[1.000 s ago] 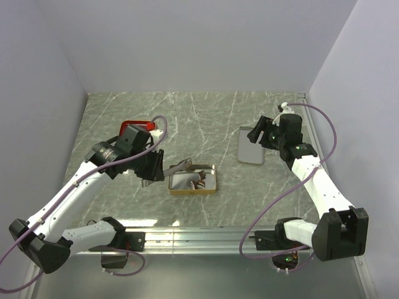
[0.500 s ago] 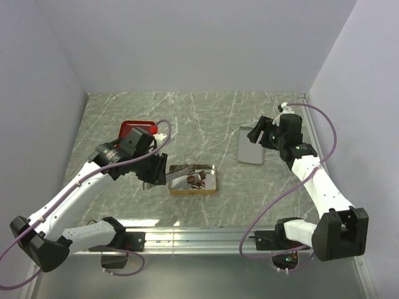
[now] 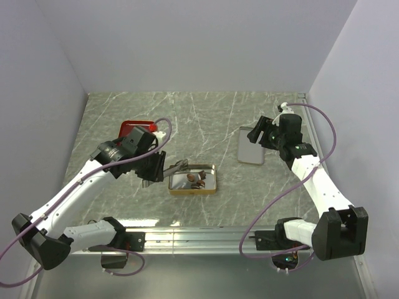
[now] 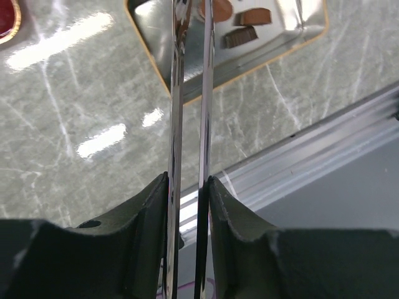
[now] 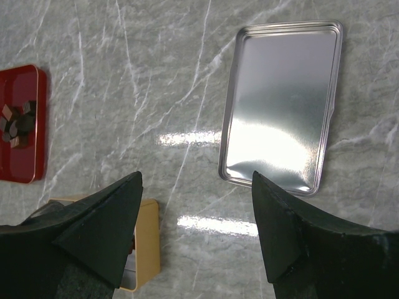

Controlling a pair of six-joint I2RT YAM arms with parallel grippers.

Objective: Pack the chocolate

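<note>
Grey marbled table top [image 3: 206, 118] fills the cell, closed in by plain pale walls [image 3: 187, 43], with a metal rail [image 3: 199, 237] along the bottom of the overhead view. We note strong glare patches on the stone.

Findings. The left gripper [image 4: 188, 187] is clamped narrowly on a pair of metal tongs [image 4: 176, 93], whose blades run up the wrist view toward the gold-rimmed tin [image 3: 193, 192] at the middle of the overhead frame. The chocolate [image 4: 254, 17] lies partly in that tin, a few pieces on its shiny floor. More pieces sit in the red tin [image 5: 28, 162] at the left edge of the right wrist view. The tong tips leave the frame, so we cannot tell whether they carry a piece.

The right gripper [image 5: 197, 180] hangs wide apart and empty, above and just beside the silver lid [image 5: 283, 106] at upper right.

Assessment. We judge the transfer from red tin to gold tin to be part done. To do it well, we recommend an even squeeze so the tongs do not twist in the fingers. Each piece should be released low and well inside the gold rim. The right arm should keep out of the path between the tins.
</note>
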